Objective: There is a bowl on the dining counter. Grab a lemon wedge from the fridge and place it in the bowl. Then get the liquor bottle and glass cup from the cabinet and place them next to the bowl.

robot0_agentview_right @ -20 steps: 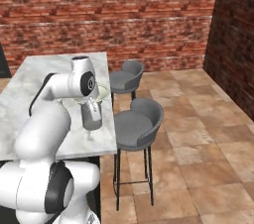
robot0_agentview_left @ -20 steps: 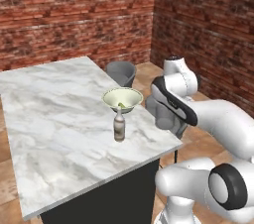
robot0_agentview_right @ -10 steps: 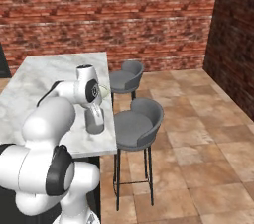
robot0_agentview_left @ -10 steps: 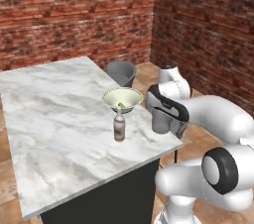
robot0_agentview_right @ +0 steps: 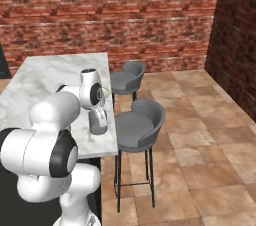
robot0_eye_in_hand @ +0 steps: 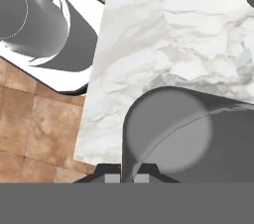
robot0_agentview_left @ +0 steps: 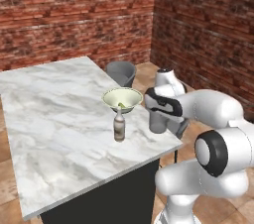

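**Grey glass cup pinched at the counter's edge**

Grey and see-through, the glass cup [robot0_agentview_left: 157, 120] hangs upright from the gripper over the marble dining counter [robot0_agentview_left: 54, 114], close to the counter's near right corner as the left base view shows it. The gripper [robot0_eye_in_hand: 127, 177] holds it from above. In the hand view the two dark fingertips [robot0_eye_in_hand: 112, 179] sit close together at the cup's rim [robot0_eye_in_hand: 130, 168], one on each side of the thin wall, so the pincer is nearly pressed together and pinches the rim of the glass.

Just beside the cup, further in on the counter, stands the liquor bottle [robot0_agentview_left: 119, 125], upright, apart from the glass. Right behind the bottle is the pale green bowl [robot0_agentview_left: 122, 99], and a small yellow-green lemon wedge [robot0_agentview_left: 120, 104] lies inside it.

In the right base view the cup [robot0_agentview_right: 98, 122] is near the counter edge that faces the two grey bar stools [robot0_agentview_right: 138, 121]. The robot's white base also appears in the hand view, beyond the counter edge, over a brown tiled floor [robot0_agentview_right: 200, 135].
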Robot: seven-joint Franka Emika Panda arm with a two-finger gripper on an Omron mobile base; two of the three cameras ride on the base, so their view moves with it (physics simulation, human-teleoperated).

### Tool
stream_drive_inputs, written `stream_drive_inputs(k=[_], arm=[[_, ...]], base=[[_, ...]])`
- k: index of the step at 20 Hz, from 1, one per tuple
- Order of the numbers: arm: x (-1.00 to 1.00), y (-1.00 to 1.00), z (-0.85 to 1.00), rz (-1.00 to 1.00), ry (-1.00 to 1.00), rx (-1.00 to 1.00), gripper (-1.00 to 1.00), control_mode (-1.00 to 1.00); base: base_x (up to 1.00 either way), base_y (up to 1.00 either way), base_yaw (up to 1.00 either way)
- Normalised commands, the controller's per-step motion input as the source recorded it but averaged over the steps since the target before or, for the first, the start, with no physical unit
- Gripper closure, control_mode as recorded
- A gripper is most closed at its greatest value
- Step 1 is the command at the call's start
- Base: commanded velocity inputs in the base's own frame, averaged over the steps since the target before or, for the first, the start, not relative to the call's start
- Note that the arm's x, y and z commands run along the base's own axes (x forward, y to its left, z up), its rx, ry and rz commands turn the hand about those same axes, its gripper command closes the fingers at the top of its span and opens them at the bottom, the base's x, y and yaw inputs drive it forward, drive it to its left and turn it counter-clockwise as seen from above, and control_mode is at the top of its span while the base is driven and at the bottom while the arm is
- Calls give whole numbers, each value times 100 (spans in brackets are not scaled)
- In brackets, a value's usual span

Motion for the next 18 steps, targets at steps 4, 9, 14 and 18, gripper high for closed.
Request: stream_drive_inputs(k=[4,9,14,18], arm=[[19,11,-21,1,0,0,100,-100],[20,12,-23,1,0,0,100,-100],[32,6,-19,0,0,0,100,-100],[26,8,-28,0,0,0,-100,-100]], base=[[0,0,0],[0,0,0],[0,0,0],[0,0,0]])
